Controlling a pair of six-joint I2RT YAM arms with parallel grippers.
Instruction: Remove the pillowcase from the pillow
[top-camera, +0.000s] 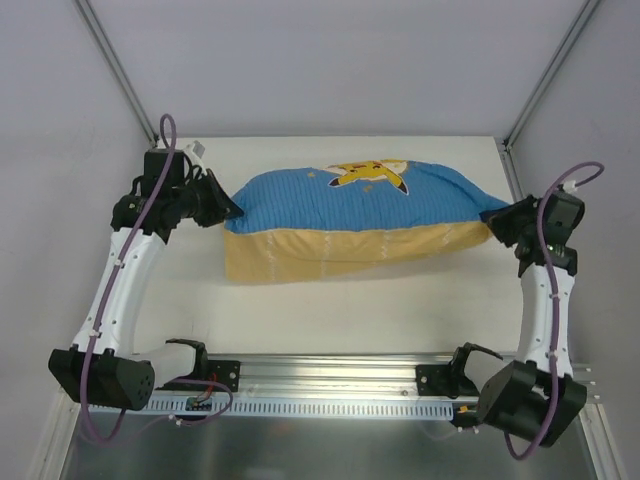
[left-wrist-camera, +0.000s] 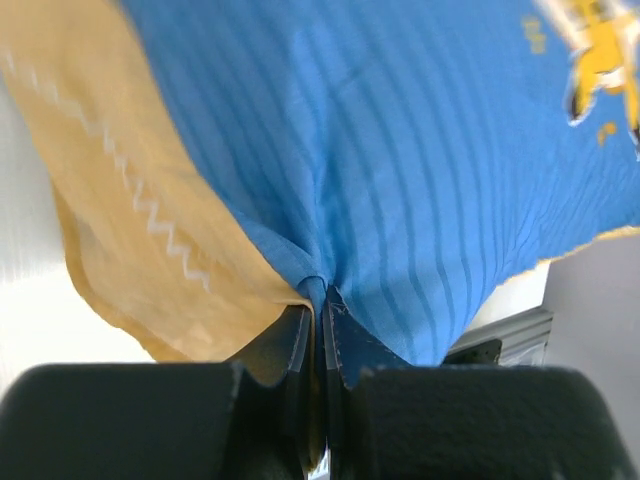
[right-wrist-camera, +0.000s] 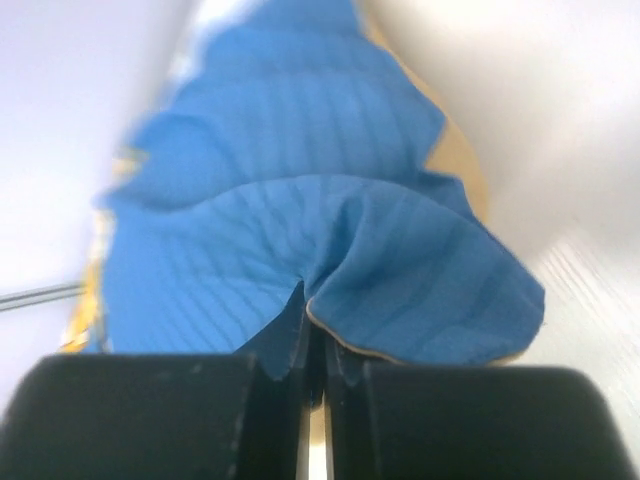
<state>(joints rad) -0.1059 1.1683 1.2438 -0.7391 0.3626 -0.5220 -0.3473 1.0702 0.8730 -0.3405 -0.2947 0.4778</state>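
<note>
The pillowcase (top-camera: 350, 205) is held up over the table, empty, its blue-striped face with the yellow Pikachu turned up and back, its yellow-orange face (top-camera: 330, 255) toward the front. No pillow is inside it. My left gripper (top-camera: 228, 208) is shut on the pillowcase's left corner, blue fabric pinched between the jaws (left-wrist-camera: 320, 300). My right gripper (top-camera: 497, 217) is shut on the right corner; the blue fabric (right-wrist-camera: 330, 250) bunches at its fingertips (right-wrist-camera: 315, 320). The case is stretched between the two grippers.
The white table (top-camera: 400, 320) runs under the case. A metal rail (top-camera: 330, 375) with the arm bases lies along the near edge. Frame posts (top-camera: 115, 70) stand at the back corners. A small white thing (top-camera: 195, 150) sits behind the left wrist.
</note>
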